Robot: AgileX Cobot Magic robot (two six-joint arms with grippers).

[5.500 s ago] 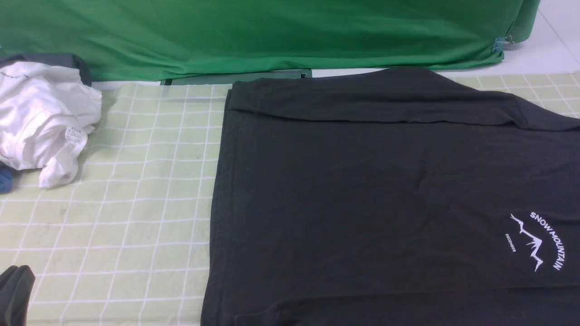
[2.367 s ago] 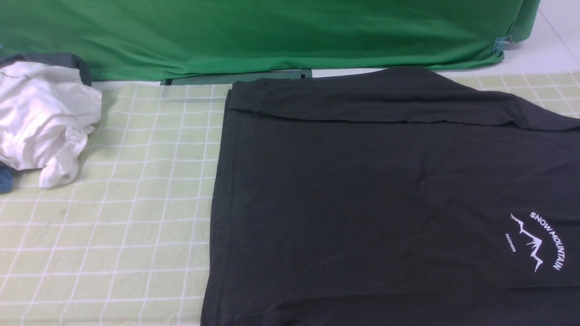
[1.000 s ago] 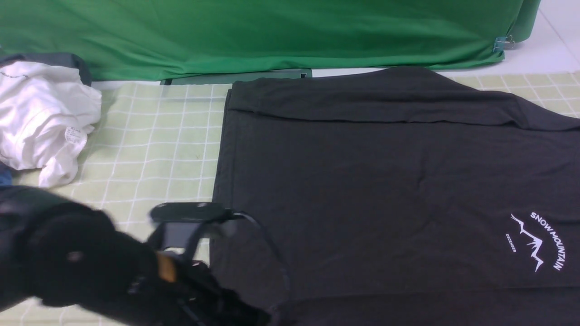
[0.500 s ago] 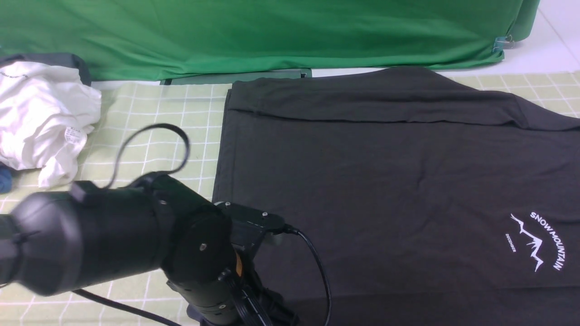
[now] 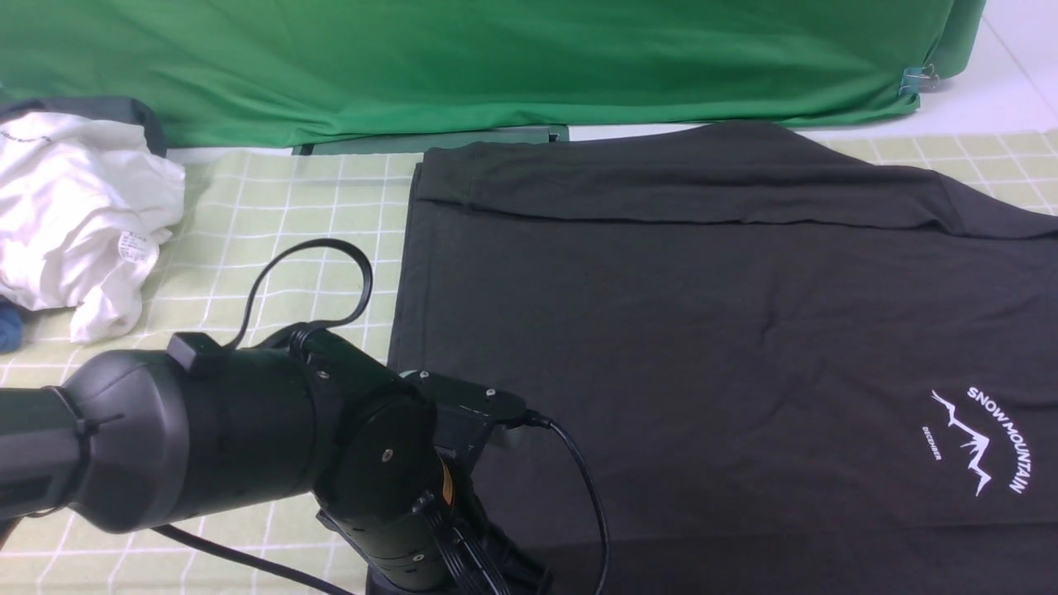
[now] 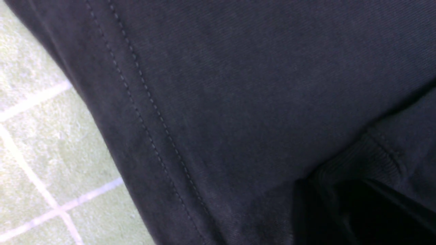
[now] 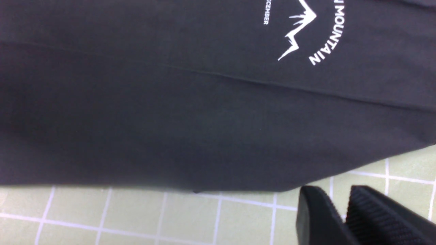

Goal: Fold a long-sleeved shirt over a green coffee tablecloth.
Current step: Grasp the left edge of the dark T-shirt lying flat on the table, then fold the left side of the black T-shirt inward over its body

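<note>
Grasping of the near edge was judged to be the step in hand. At the left, the left arm [image 5: 248, 438] was lowered over the near-left corner of the long-sleeved shirt [image 5: 702, 330], and the left claw [image 5: 471, 574] was largely hidden beneath it. In the left wrist view only the stitched hem [image 6: 143, 102] and what was taken for a ribbed cuff [image 6: 378, 153] were seen, so whether that claw was released or clenched could not be told. At the right, the right claw [image 7: 332, 195] was held over the green coffee tablecloth [image 5: 273, 248], just beside the shirt's near edge and apart from it. Its fingers [image 7: 316, 221] were set close together with nothing between them, and full closure could not be judged. A matched pinch by both claws through every layer at that edge was judged to be called for next, then an even lift toward the far side, lest a tucked sleeve be dragged loose.

The shirt was spread flat on the tablecloth across the middle and right of the worktop, print side up. Its long axis was laid left to right: the hem was turned to the left, and the mountain print [image 5: 984, 442], hence the chest end, to the right. The far sleeve [image 5: 678, 186] was folded in along the far edge.
</note>
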